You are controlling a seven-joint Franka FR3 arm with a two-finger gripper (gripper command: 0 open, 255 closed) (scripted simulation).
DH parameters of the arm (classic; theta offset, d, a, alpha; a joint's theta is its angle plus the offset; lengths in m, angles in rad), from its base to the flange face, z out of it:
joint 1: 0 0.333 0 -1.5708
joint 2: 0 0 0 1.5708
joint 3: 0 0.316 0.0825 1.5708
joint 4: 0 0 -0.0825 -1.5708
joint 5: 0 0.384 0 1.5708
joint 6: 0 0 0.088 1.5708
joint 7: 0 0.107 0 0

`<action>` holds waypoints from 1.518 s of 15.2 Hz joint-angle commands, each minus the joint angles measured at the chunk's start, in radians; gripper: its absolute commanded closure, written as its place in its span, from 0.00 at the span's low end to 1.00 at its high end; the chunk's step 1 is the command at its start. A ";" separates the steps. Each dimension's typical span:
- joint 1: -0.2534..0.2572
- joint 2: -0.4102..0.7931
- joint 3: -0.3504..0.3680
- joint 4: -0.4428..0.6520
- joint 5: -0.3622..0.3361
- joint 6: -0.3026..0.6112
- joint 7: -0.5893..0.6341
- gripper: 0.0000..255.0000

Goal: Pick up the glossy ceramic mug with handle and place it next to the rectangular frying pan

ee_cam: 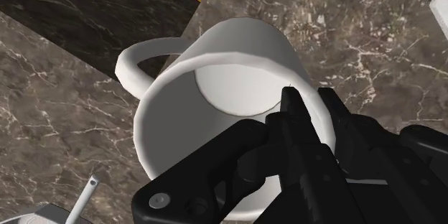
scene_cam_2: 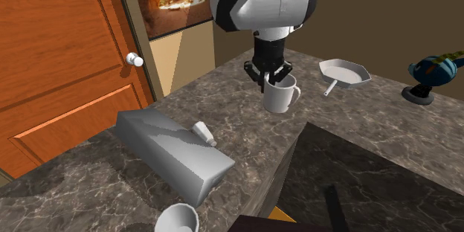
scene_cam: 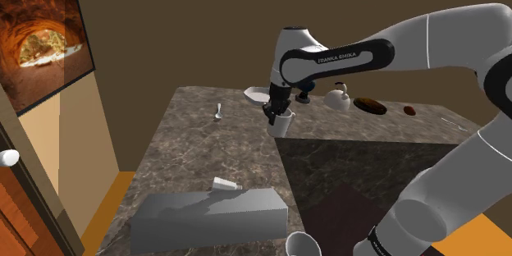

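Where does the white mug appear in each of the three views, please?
Shoulder view: mug just right of centre, below the gripper.
Second exterior view: mug upper middle, handle toward that view's right.
Wrist view: mug at centre, seen from above, handle opposite the gripper.
Shared landmark: the black gripper pinching the mug's rim.

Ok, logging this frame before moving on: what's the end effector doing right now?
The end effector is closed on the white mug, gripping its wall at the rim with one finger inside and one outside.
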 commanded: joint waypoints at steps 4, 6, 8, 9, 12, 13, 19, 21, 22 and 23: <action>-0.052 0.101 -0.059 0.104 -0.026 0.000 -0.097 1.00; -0.071 0.143 -0.080 0.152 -0.033 -0.005 -0.133 1.00; -0.089 0.188 -0.099 0.205 -0.038 -0.012 -0.169 1.00; -0.098 0.211 -0.108 0.233 -0.040 -0.016 -0.186 1.00; -0.125 0.285 -0.133 0.325 -0.044 -0.033 -0.238 1.00; -0.134 0.310 -0.140 0.359 -0.044 -0.040 -0.255 1.00; -0.186 0.482 -0.178 0.595 -0.041 -0.101 -0.351 1.00; -0.203 0.547 -0.188 0.690 -0.038 -0.130 -0.381 1.00; -0.212 0.582 -0.192 0.742 -0.036 -0.146 -0.395 1.00; -0.221 0.619 -0.196 0.797 -0.035 -0.165 -0.410 1.00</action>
